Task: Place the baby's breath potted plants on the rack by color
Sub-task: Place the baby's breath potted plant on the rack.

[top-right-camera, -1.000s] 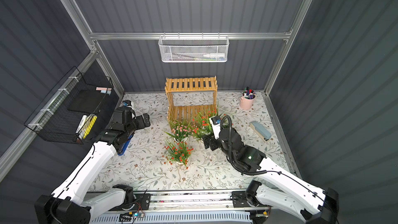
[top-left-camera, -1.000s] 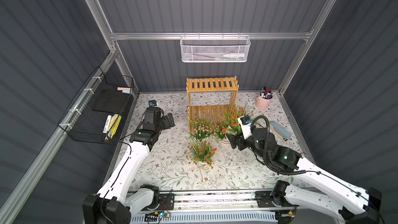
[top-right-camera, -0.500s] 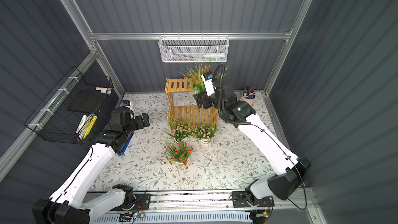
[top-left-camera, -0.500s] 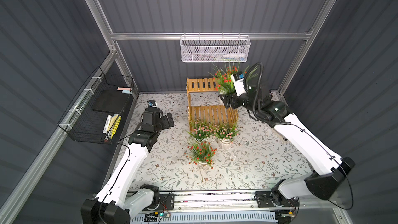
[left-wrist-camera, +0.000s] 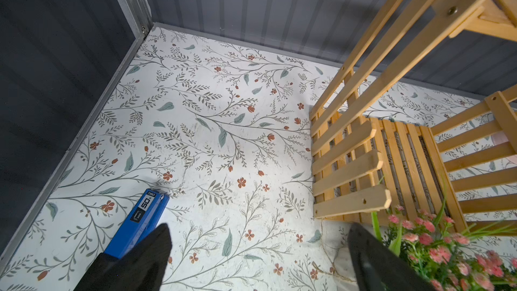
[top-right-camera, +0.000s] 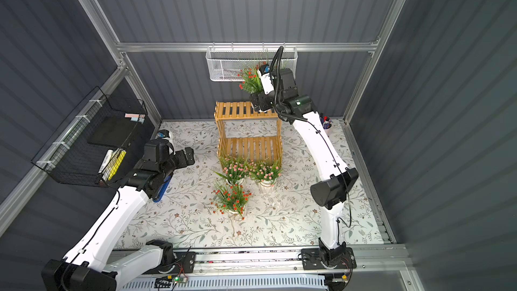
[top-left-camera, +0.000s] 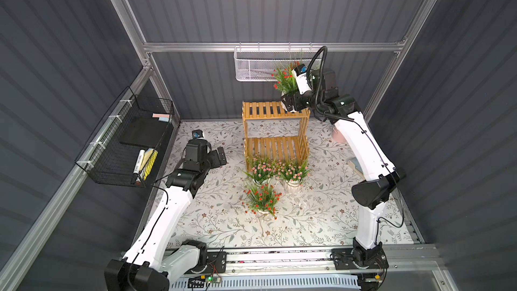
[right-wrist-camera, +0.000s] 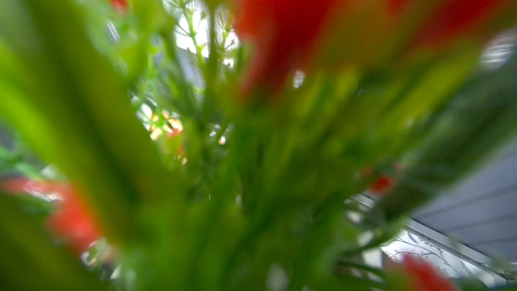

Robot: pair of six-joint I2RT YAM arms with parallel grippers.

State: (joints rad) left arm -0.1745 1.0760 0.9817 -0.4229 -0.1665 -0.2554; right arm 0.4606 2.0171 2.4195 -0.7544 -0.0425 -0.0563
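Right tool (top-left-camera: 288,104) lifted red plant (top-left-camera: 285,82) over rack (top-left-camera: 260,111) top; wrist view blurred

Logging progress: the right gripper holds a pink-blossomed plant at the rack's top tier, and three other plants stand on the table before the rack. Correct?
Not quite: the plant in the right gripper has red blossoms, not pink, as both top views show. It is at the rack's top tier, and three other plants stand on the table before the rack.
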